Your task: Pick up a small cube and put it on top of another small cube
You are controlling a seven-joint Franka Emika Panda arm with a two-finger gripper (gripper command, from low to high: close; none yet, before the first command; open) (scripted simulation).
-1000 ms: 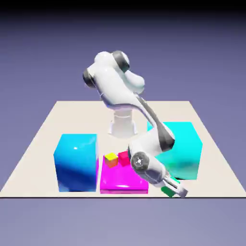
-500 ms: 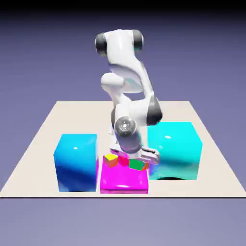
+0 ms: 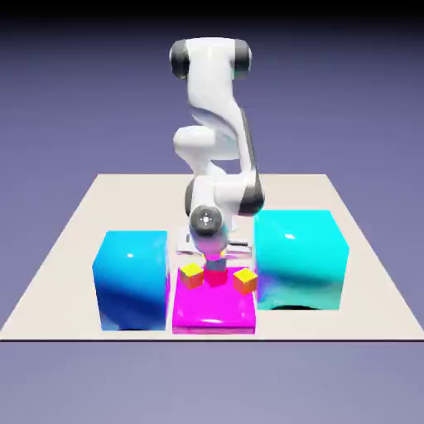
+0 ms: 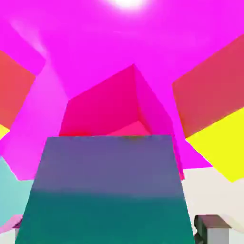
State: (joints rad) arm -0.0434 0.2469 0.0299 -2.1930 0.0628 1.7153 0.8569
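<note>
Jaws stood wide either side of green cube [image 4: 109,219], prob. to free it w/o a nudge. Red cube [image 4: 102,107] sat beneath as support.

Inspection of the table [image 3: 62,290] found a low slab [image 3: 214,310] lying between two large blocks: the left block [image 3: 132,277] at the exterior view's left, the right block [image 3: 300,261] at its right. Three small cubes stood in a row across the slab's far part. The left cube [image 3: 192,276] and the right cube [image 3: 245,281] flanked the middle cube [image 3: 215,278], apart from it. The upper cube [image 3: 216,264] was on top of the middle cube. Behind the row, the gripper [image 3: 214,248] was above the slab.
</note>
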